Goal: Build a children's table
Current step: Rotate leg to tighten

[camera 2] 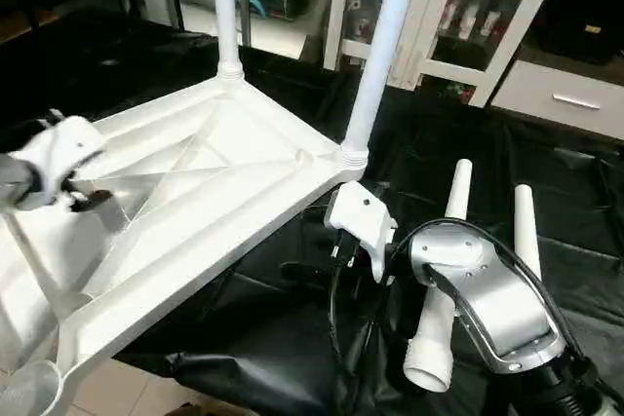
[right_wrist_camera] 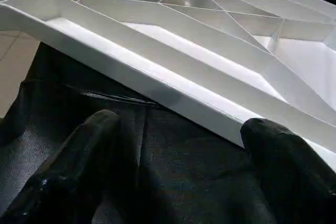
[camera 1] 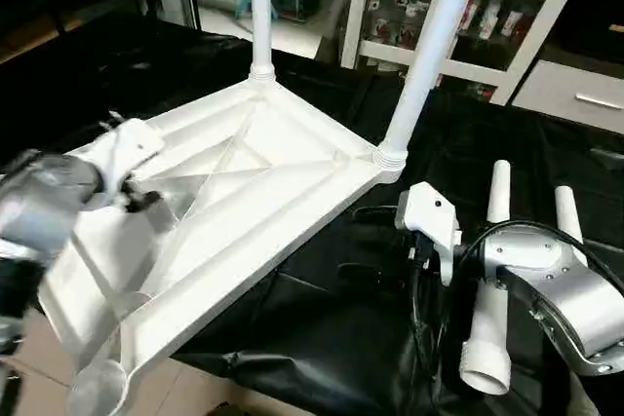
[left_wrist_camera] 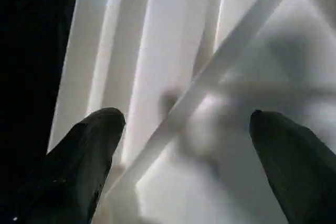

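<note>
- Black sheeting covers the work surface; behind it stands a white glass-fronted cabinet with a pale drawer unit to its side.
- White plastic rectangular table top lies upside down on the sheeting, X-ribbed underside facing up, its near end overhanging the surface edge.
- Two long tapered white tube legs are already seated in the far corner sockets: one at the far corner, one at the corner nearer the right arm — both stand upright.
- Two more loose white tube legs lie side by side on the sheeting beside the right forearm, wide ends toward the robot.
- Near round corner socket is still empty; the fourth socket I cannot make out clearly.
- Left gripper hovers over the ribbed underside, black fingers spread wide, nothing between them.
- Right gripper sits low over the sheeting just beside the top's long edge — fingers wide apart, empty.
- Step in hand, as I judge it: halfway, two legs in and two to fit.
- Next move likely calls for the right gripper to close on a loose leg, then lift it, while the left steadies the top.
- After that, the leg's wide end must line up square with an empty socket before pressing in.
</note>
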`<state>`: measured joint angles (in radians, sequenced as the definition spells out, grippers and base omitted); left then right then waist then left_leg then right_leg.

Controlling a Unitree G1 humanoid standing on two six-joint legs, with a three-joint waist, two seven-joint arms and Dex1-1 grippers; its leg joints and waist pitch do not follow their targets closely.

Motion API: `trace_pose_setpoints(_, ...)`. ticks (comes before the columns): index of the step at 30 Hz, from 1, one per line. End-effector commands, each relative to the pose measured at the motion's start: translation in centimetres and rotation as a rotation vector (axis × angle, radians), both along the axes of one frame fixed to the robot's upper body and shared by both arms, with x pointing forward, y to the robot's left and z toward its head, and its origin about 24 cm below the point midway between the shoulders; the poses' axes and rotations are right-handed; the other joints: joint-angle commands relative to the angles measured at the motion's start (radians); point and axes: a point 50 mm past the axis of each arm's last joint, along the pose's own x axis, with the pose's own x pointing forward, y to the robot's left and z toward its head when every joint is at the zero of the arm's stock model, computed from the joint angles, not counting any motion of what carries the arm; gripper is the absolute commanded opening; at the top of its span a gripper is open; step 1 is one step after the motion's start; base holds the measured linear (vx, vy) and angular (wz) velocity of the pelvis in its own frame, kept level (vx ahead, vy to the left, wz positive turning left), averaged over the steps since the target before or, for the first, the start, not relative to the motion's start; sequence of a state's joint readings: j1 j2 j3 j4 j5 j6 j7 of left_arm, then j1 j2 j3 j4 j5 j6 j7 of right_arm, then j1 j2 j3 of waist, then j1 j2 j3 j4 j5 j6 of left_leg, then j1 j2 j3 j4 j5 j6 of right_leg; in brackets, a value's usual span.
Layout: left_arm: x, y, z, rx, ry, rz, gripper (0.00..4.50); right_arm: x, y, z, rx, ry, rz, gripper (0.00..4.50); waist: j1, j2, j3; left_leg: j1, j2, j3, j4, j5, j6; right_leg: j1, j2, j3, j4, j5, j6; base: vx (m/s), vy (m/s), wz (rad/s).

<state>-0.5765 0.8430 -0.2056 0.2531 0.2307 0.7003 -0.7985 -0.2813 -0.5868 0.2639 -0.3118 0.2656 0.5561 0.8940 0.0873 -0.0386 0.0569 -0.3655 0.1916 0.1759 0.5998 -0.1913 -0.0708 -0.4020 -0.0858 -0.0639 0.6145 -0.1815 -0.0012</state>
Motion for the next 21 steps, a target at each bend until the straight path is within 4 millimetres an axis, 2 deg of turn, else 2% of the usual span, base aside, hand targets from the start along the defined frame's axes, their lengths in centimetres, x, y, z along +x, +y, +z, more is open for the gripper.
trace_pose_setpoints(1, -0.8, 0.1, 0.2, 0.027, 0.042, -0.017, 4.41, -0.1, -0.2, 0.6, -0.006, -0.024, 0.017, 4.09, -0.001, 0.025, -0.061, 0.021, 0.039, -0.014, -0.085, -0.232, -0.041, 0.040, -0.053, 0.048, -0.058, -0.135, -0.212, 0.000, 0.000, 0.00)
trace_pose_setpoints(6, -1.2, -0.6, -0.1, -0.053, 0.073, -0.051, 4.41, -0.2, -0.3, 0.6, -0.007, -0.024, 0.018, 4.09, 0.004, 0.027, -0.061, 0.025, 0.039, -0.014, -0.086, -0.256, -0.050, 0.036, -0.054, 0.048, -0.059, -0.148, -0.216, 0.000, 0.000, 0.00)
trace_pose_setpoints(10, -0.3, -2.5, -1.8, -0.134, 0.072, -0.091, 4.41, -0.1, -0.2, 0.5, -0.007, -0.026, 0.016, 4.09, 0.008, 0.023, -0.062, 0.022, 0.037, -0.013, -0.085, -0.255, -0.049, 0.040, -0.056, 0.048, -0.060, -0.144, -0.216, 0.000, 0.000, 0.00)
trace_pose_setpoints(11, -0.3, -2.7, -2.1, -0.132, 0.081, -0.094, 4.41, -0.1, -0.2, 0.5, -0.008, -0.026, 0.016, 4.09, 0.008, 0.023, -0.064, 0.017, 0.036, -0.014, -0.084, -0.240, -0.046, 0.043, -0.056, 0.048, -0.059, -0.137, -0.211, 0.000, 0.000, 0.00)
trace_pose_setpoints(16, 0.3, -4.0, -4.3, -0.133, 0.159, -0.131, 4.41, -0.2, -0.2, 0.5, -0.013, -0.029, 0.016, 4.09, 0.004, 0.021, -0.065, 0.018, 0.034, -0.015, -0.082, -0.233, -0.034, 0.043, -0.056, 0.048, -0.063, -0.149, -0.200, 0.000, 0.000, 0.00)
trace_pose_setpoints(17, 0.6, -4.5, -5.3, -0.131, 0.188, -0.145, 4.41, -0.2, -0.2, 0.5, -0.014, -0.032, 0.015, 4.09, 0.005, 0.021, -0.065, 0.021, 0.036, -0.014, -0.081, -0.237, -0.033, 0.040, -0.056, 0.049, -0.063, -0.151, -0.203, 0.000, 0.000, 0.00)
trace_pose_setpoints(19, 0.8, -4.8, -5.7, -0.133, 0.194, -0.151, 4.41, -0.2, -0.2, 0.5, -0.014, -0.035, 0.014, 4.09, 0.012, 0.020, -0.064, 0.022, 0.035, -0.014, -0.081, -0.243, -0.031, 0.041, -0.057, 0.049, -0.066, -0.173, -0.197, 0.000, 0.000, 0.00)
trace_pose_setpoints(20, 1.8, -5.5, -6.3, -0.157, 0.161, -0.134, 4.41, -0.1, -0.2, 0.5, -0.013, -0.042, 0.002, 4.09, 0.016, 0.021, -0.064, 0.022, 0.037, -0.015, -0.083, -0.247, -0.034, 0.041, -0.057, 0.048, -0.066, -0.178, -0.195, 0.000, 0.000, 0.00)
trace_pose_setpoints(21, 1.8, -5.5, -6.3, -0.160, 0.158, -0.133, 4.41, -0.1, -0.2, 0.5, -0.013, -0.042, 0.001, 4.09, 0.017, 0.025, -0.063, 0.027, 0.033, -0.012, -0.081, -0.267, -0.036, 0.036, -0.054, 0.048, -0.072, -0.194, -0.190, 0.000, 0.000, 0.00)
